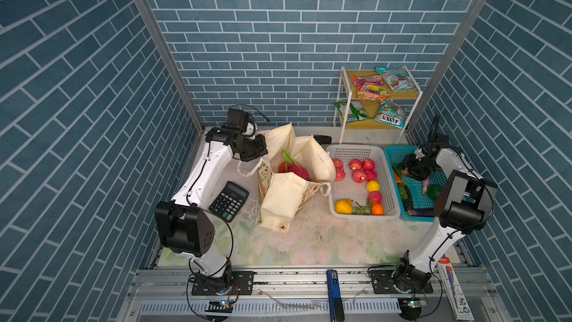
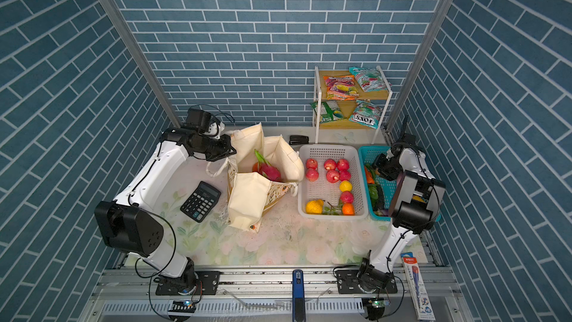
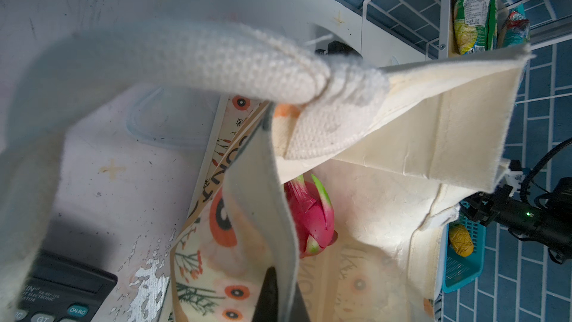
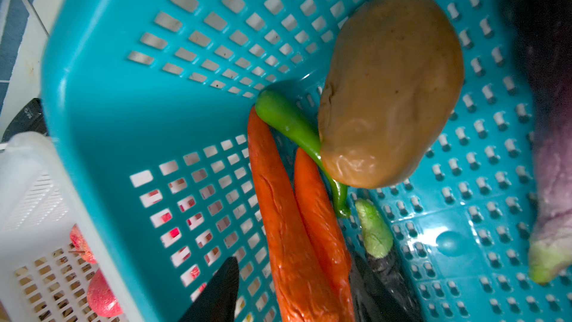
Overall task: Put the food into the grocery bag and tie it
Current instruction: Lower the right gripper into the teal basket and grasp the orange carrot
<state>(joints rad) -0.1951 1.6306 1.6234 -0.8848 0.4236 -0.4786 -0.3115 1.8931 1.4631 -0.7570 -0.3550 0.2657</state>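
Grocery bag (image 1: 288,209), tall cream canvas tote with floral print, upright on the surface (image 1: 309,243), mouth gaping. Left end effector (image 1: 262,157) clamped shut on the rim corner by a thick cream handle (image 3: 216,63), holding the mouth open. Already inside: magenta dragon fruit (image 3: 309,215) with green tips, an orange round fruit (image 1: 281,167) tucked beside it.

Over to the right end effector (image 1: 408,176), down in the teal perforated plastic basket (image 4: 123,88), low over two long orange carrots (image 4: 278,212). Long axis of the carrots running straight ahead of it, calling, by the look of it, for a squeeze across the narrow width. Gripping or not? Not: both dark fingertips show, held apart, in the wrist view.

Bag well off to that end effector's left, beyond the white perforated basket (image 1: 356,153). Right arm plainly the nearer to the carrots.

Only in the right wrist view: brown potato (image 4: 390,88) touching a green chilli (image 4: 288,119). Only in the top views: the way across to the bag.
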